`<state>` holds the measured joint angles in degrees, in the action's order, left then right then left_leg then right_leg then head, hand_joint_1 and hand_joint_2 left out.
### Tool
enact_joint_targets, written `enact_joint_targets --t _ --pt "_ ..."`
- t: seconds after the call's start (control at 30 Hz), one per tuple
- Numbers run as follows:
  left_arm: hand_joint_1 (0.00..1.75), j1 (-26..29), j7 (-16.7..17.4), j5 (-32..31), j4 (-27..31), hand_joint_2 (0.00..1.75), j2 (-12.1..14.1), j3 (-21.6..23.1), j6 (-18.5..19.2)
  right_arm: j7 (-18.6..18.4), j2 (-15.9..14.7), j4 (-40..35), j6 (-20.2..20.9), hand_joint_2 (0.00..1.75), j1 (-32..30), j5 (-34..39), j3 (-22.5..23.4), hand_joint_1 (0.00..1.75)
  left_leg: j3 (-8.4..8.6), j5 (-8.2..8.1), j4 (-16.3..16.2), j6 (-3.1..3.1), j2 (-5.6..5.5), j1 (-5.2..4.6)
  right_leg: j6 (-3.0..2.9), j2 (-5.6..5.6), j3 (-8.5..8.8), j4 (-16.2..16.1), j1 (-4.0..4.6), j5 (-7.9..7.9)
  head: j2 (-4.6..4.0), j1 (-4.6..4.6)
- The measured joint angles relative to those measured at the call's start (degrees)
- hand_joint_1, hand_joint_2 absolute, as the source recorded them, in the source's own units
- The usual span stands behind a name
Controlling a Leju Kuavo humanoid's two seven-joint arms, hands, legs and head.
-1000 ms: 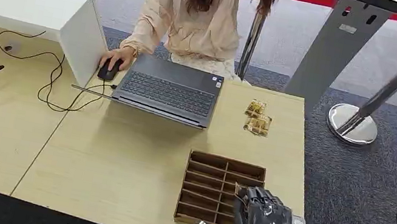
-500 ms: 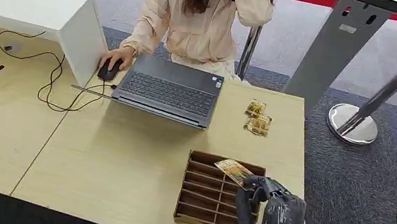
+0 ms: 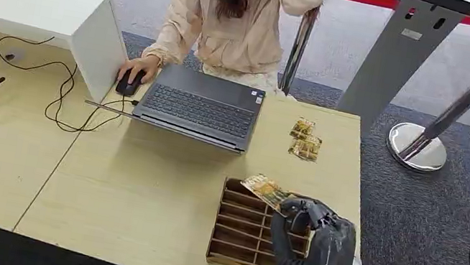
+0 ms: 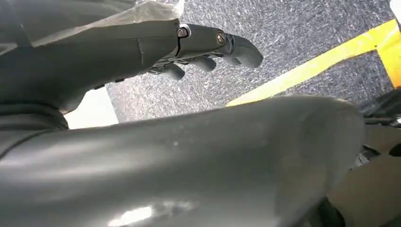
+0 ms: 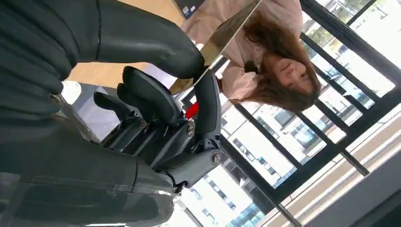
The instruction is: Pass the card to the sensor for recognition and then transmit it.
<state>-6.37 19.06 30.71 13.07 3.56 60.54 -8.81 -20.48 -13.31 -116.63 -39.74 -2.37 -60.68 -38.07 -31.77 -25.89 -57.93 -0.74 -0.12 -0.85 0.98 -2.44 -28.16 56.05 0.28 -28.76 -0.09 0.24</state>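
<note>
Your right hand (image 3: 314, 252) pinches the card (image 3: 265, 190) above the wooden tray (image 3: 237, 226), at five o'clock on the worktop (image 3: 135, 188). Your left hand (image 4: 208, 47) hangs with fingers apart, holding nothing.

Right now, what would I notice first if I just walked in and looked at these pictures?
Probably the dark right robot hand at the near right edge of the table, pinching a golden card above a brown box of slots. Then the person across the table, one hand on a mouse beside an open laptop.
</note>
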Motion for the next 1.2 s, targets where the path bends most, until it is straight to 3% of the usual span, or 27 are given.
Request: enact_joint_targets --t 0.4,0.53,1.2 --pt "0.00 -0.1 -0.8 -1.0 0.0 0.00 0.0 0.8 1.0 0.1 0.5 0.4 0.0 1.75 4.4 1.0 -0.2 1.75 0.00 0.00 0.0 0.00 0.00 0.00 0.00 0.00 -0.01 0.0 0.00 0.00 0.00 0.00" --pt "0.00 -0.1 -3.4 -1.7 0.0 0.00 0.0 1.1 0.3 0.7 0.5 1.1 0.1 1.75 7.0 0.9 -0.3 1.75 0.00 0.00 0.0 0.00 0.00 0.00 0.00 0.00 0.01 0.0 0.00 0.00 0.00 0.00" --pt "0.00 -0.4 -5.5 -4.2 0.0 0.00 -0.1 3.0 1.2 -1.7 0.9 7.9 1.3 1.75 20.4 2.6 -1.0 1.75 -0.02 0.00 0.0 0.00 -0.01 0.00 0.00 0.00 0.01 0.0 0.00 0.00 0.00 0.00"
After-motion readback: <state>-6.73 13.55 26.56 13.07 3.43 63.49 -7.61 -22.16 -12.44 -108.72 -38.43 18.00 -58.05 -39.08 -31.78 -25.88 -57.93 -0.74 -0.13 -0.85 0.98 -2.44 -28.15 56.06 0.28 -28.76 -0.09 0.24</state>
